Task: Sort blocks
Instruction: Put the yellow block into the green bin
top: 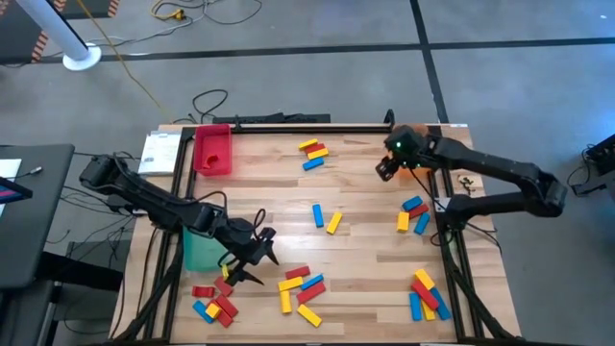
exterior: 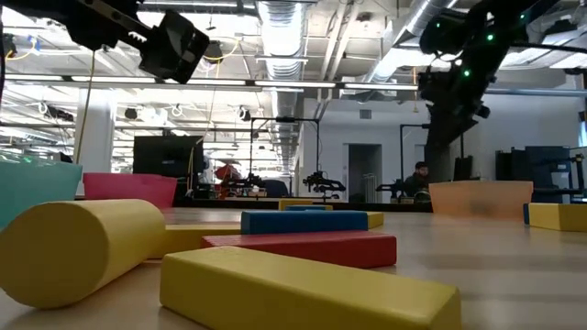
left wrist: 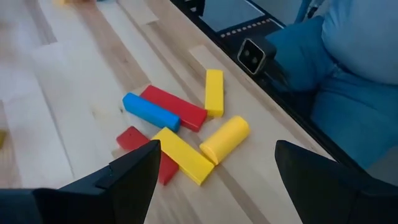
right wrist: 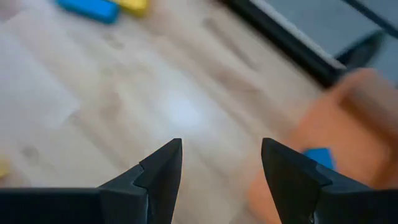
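Small red, yellow and blue blocks lie flat on the wooden table in several loose groups: near left [top: 213, 303], near middle [top: 300, 288], centre [top: 325, 217], far middle [top: 312, 152], right [top: 413, 213] and near right [top: 426, 296]. My left gripper [top: 255, 252] hangs open and empty above the near-left part of the table. Its wrist view shows the open left gripper [left wrist: 214, 168] over a blue block [left wrist: 149, 111], red and yellow blocks and a yellow cylinder [left wrist: 225, 138]. My right gripper [top: 389, 168] is open and empty beside the orange tray [top: 415, 159]. A blue block [right wrist: 320, 155] lies in the orange tray [right wrist: 348, 112].
A red tray [top: 213, 149] sits at the far left corner and a green tray [top: 200, 250] at the left edge, under my left arm. A dark frame rail [top: 288, 127] runs along the far edge. Bare wood lies between the block groups.
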Motion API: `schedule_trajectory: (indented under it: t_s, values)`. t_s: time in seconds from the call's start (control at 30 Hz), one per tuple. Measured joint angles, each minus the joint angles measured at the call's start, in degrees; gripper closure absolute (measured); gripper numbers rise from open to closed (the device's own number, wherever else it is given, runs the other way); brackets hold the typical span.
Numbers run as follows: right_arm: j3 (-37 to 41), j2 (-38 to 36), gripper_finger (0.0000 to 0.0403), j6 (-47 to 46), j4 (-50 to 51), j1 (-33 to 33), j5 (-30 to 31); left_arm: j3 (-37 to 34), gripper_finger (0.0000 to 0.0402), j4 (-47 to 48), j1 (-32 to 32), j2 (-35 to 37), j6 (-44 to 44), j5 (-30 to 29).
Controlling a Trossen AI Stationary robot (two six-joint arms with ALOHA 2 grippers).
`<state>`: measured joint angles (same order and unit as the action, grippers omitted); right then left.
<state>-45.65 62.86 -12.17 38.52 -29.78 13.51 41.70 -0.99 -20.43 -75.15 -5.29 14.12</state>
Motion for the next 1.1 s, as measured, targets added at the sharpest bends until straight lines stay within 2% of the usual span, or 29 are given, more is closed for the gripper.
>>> schedule_trajectory:
  t_s: [0.37,0.57,0.77,0.87,1.1]
  values:
    - [0.0,0.2,0.0168,2.8,-3.2,17.0,-5.8,0.0,0.0094,1.2,-1.0,0.0,0.3,-3.5]
    - [-0.1,0.9,0.0168,4.4,-4.4,25.0,-6.1,0.0,0.0094,1.2,-1.0,0.0,0.2,-5.4]
    - [-0.1,4.5,0.0168,-1.4,8.7,26.8,-6.1,0.0,0.0094,1.2,-1.0,0.0,1.2,-5.8]
    - [0.0,7.0,0.0168,-7.4,15.6,26.5,-6.1,0.0,0.0094,1.2,-1.0,0.0,1.5,-6.1]
    - [0.0,9.6,0.0168,-15.2,22.1,27.3,-6.1,0.0,0.0094,1.1,-1.0,0.0,0.4,-6.3]
